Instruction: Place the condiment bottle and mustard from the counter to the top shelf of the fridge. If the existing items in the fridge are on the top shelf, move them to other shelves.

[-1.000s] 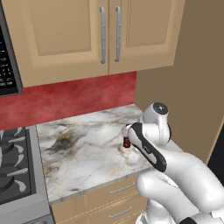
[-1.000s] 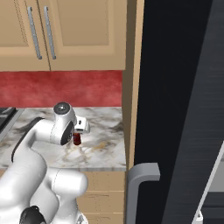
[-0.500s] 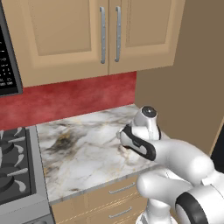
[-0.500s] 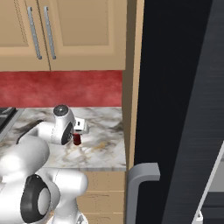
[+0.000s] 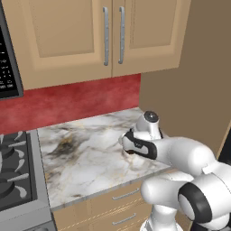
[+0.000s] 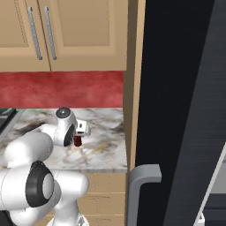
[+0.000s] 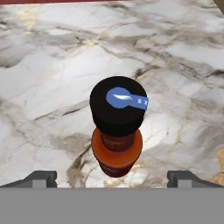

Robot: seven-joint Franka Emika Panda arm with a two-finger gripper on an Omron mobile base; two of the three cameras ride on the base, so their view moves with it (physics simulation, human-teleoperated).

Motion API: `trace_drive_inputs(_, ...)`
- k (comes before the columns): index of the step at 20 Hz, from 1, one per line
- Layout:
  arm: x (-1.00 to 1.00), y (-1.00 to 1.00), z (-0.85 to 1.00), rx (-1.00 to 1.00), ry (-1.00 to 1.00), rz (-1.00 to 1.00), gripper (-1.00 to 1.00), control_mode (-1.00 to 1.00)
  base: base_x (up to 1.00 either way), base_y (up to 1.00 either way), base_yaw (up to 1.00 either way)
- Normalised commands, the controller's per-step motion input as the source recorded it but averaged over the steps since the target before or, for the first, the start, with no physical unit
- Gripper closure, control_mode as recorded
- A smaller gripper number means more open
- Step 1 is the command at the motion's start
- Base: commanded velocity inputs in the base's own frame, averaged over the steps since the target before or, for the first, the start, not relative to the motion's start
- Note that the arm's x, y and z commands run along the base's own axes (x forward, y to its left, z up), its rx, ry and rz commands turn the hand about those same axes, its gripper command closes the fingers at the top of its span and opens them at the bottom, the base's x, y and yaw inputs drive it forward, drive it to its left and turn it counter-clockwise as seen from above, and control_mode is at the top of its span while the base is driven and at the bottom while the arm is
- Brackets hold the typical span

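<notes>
Item: condiment bottle (image 7: pixel 116 135). Small, dark red-brown, black cap bearing a blue mark. Stands upright on the marble counter (image 5: pixel 85 158), near the counter's fridge-side end, apart from any other object.

Tool (image 7: pixel 112 177): directly above the bottle, looking down on the cap; both dark fingertips (image 7: pixel 41 178) spread wide, one on either side, touching nothing. Nothing is held. In the right base view the bottle (image 6: pixel 78 141) shows as a dark red sliver just under the hand.

Surroundings: red backsplash (image 5: pixel 72 101), tan wall cabinets (image 5: pixel 103 36), stove (image 5: pixel 13 176) at the counter's far end, black fridge (image 6: pixel 176 110) with grey handle (image 6: pixel 141 176) beside the counter.

Risk, as judged: the bottle is slim and top-heavy under its cap. An off-centre descent could strike the cap and topple it; closing too high, on the cap alone, could let it slip during the carry.
</notes>
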Motion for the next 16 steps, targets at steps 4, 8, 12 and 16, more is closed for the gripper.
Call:
trace_drive_inputs(4, 0.09, 0.0, -0.12, -0.01, -0.03, 0.0, -1.0, -1.0, 0.0, 0.0, 0.0)
trace_drive_inputs(8, 0.09, 0.0, -0.08, 0.0, -0.06, 0.0, -1.0, -1.0, 0.0, 0.0, 0.0)
trace_drive_inputs(12, 0.09, 0.0, 0.0, 0.0, -0.05, 0.0, -1.0, -1.0, 0.0, 0.0, 0.0)
trace_drive_inputs(16, 0.08, 0.0, 0.0, 0.0, -0.03, 0.0, -1.0, -1.0, 0.0, 0.0, 0.0)
